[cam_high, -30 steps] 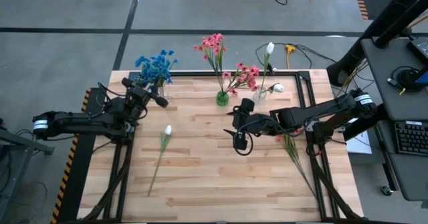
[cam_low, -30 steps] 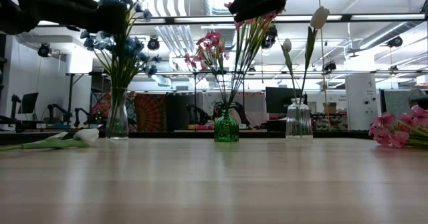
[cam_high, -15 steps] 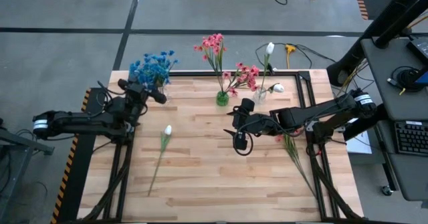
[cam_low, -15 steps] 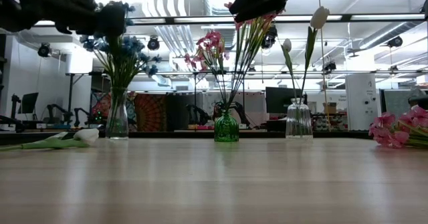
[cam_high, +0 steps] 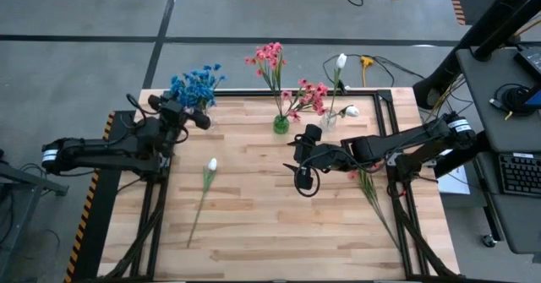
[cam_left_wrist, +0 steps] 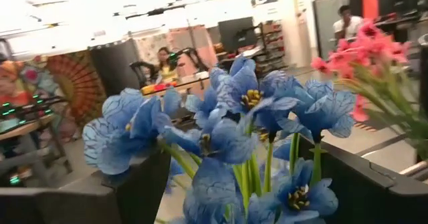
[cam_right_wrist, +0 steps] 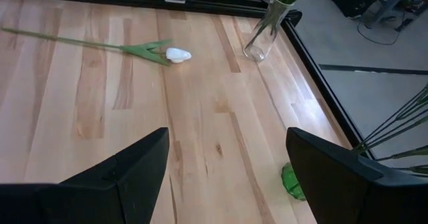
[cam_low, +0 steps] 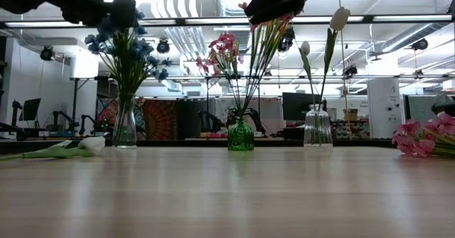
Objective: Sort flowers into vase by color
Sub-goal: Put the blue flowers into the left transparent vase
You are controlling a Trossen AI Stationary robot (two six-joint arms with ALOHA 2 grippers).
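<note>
The blue flowers [cam_high: 195, 84] stand with their stems in a clear vase [cam_low: 124, 128] at the far left. My left gripper [cam_left_wrist: 254, 184] is open at the height of the blooms [cam_left_wrist: 247, 110], one finger on either side of them, and I see no touch. Pink flowers [cam_high: 270, 55] stand in a green vase [cam_low: 240, 135], and white buds [cam_high: 341, 61] in a second clear vase [cam_low: 318, 128]. One white flower [cam_high: 211, 165] lies flat on the table. My right gripper [cam_high: 302, 180] hangs open over the table's middle, holding nothing.
A bunch of pink flowers [cam_high: 365, 182] lies on the table at the right, partly under my right arm. The black table frame [cam_high: 254, 94] runs along the far edge behind the vases. Bare wood [cam_high: 279, 224] stretches across the near half.
My left gripper has spread its fingers at the blue flowers, risen a little and tipped upward. The blue flowers stay in their vase. My right arm has kept still.
</note>
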